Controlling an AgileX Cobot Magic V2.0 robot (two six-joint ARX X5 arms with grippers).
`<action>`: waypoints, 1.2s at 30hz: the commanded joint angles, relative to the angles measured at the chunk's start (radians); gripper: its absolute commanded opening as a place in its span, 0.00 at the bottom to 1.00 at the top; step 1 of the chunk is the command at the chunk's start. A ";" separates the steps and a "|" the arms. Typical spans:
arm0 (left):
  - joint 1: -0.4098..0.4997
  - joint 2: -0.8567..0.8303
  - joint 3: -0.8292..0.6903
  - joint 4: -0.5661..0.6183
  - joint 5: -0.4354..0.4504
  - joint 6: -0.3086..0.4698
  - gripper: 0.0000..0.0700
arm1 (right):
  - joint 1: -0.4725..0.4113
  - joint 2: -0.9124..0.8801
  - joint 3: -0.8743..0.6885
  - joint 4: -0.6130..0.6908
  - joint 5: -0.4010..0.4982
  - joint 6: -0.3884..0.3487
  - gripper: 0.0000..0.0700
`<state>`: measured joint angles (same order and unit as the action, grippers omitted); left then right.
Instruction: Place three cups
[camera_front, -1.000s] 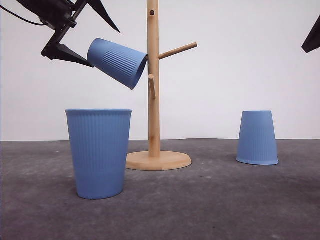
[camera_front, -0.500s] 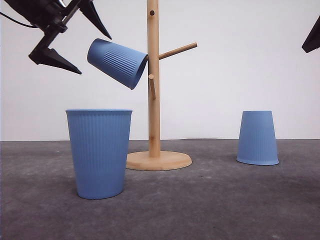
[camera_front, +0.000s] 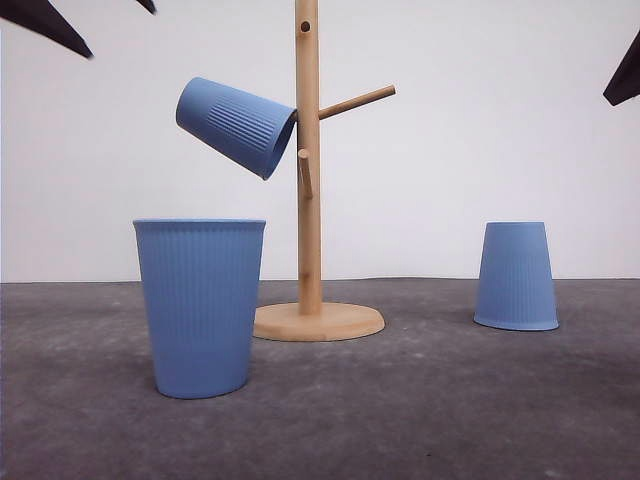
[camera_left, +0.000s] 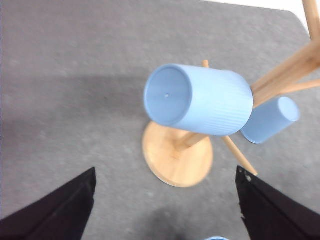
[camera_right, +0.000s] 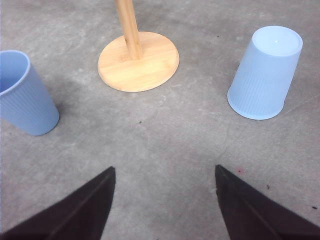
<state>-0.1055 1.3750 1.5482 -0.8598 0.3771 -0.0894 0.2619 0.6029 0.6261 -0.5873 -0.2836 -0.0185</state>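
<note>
Front view: one cup (camera_front: 236, 125) hangs tilted on a peg of the wooden rack (camera_front: 308, 180); an upright cup (camera_front: 200, 305) stands near the rack's base, an inverted cup (camera_front: 516, 275) well apart on the counter (camera_front: 420, 400).

Left wrist view: left claw (camera_left: 165, 200) spread wide, empty, clear of the hung cup.

Right wrist view: right claw (camera_right: 165, 200) wide, empty, above the counter.

Judgement: thin ribbed plastic, light, easily crushed; grip mid-wall gently.
</note>
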 joint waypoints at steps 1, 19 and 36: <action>-0.001 -0.045 -0.068 0.054 -0.027 0.022 0.72 | 0.005 0.003 0.016 0.011 0.003 0.011 0.57; -0.001 -0.473 -0.812 0.431 -0.099 0.000 0.72 | 0.004 0.017 0.017 -0.008 0.043 0.100 0.57; -0.001 -0.474 -0.815 0.410 -0.099 -0.009 0.72 | -0.114 0.645 0.480 -0.176 0.048 0.152 0.63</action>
<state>-0.1055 0.8963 0.7223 -0.4530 0.2821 -0.0971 0.1486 1.2134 1.0736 -0.7699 -0.2352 0.1618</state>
